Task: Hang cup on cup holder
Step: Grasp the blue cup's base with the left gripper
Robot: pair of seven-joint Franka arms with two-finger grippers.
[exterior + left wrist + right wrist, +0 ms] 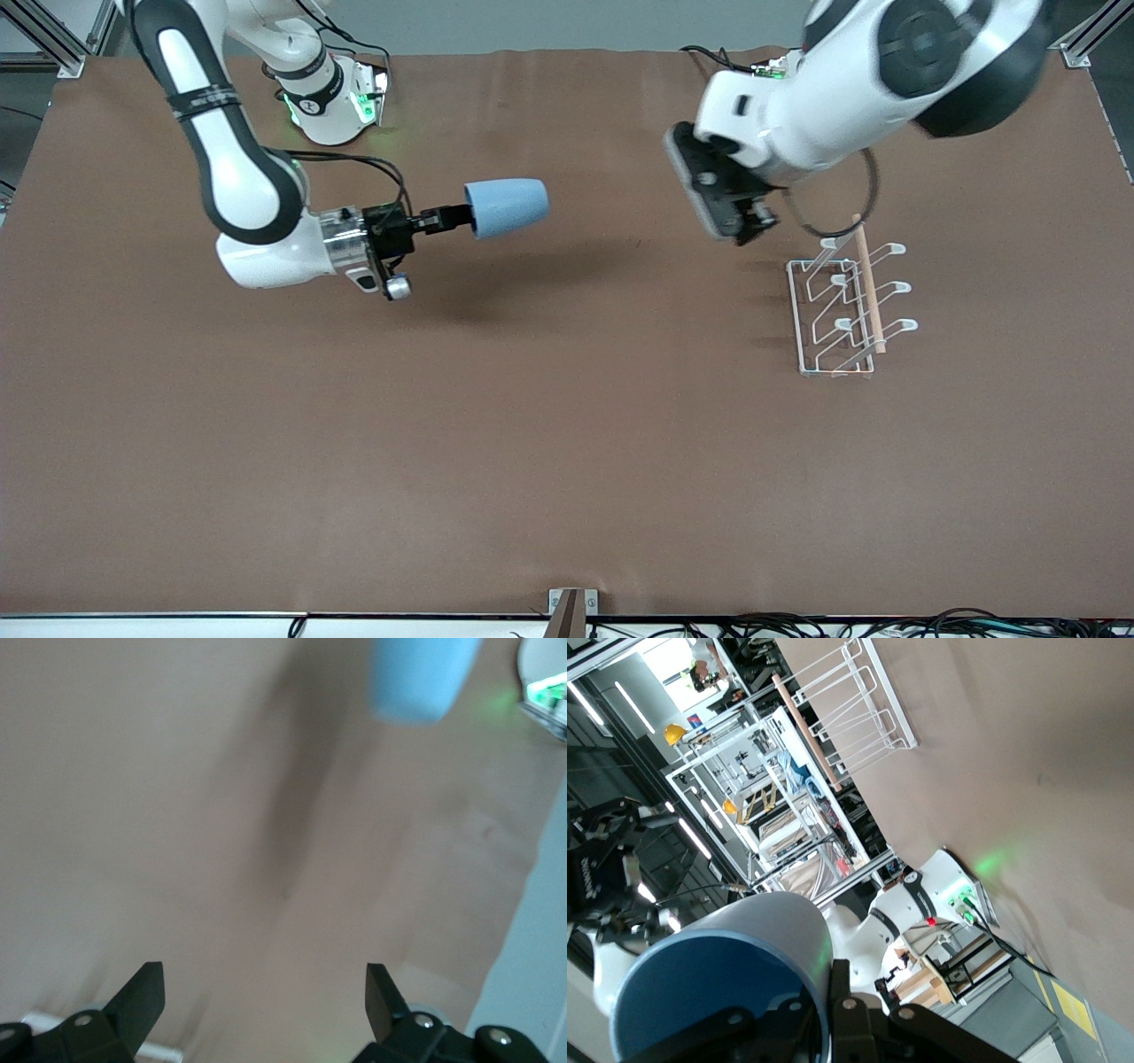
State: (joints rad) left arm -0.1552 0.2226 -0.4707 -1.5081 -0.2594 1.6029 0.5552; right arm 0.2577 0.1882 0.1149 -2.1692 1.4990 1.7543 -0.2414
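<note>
Front view: cup holder (pixel 842 310) stands on the brown table (pixel 567 461) toward the left arm's end, all prongs bare, so the hang is not done; pickup looks finished. Right gripper (pixel 447 218) pinches the light-blue cup (pixel 507 207) at its rim, held sideways in the air over open table mid-way, well apart from the holder with clear cloth between. Left gripper (pixel 753 221) hovers high above the table between the cup and the holder, fingers spread, empty, possibly crowding the approach.

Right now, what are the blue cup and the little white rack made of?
The cup, held in the right claw, looks like matte plastic: smooth, even light blue, no shine. The cup holder looks like thin white-coated metal wire, with a pale wooden rod along its top.
</note>
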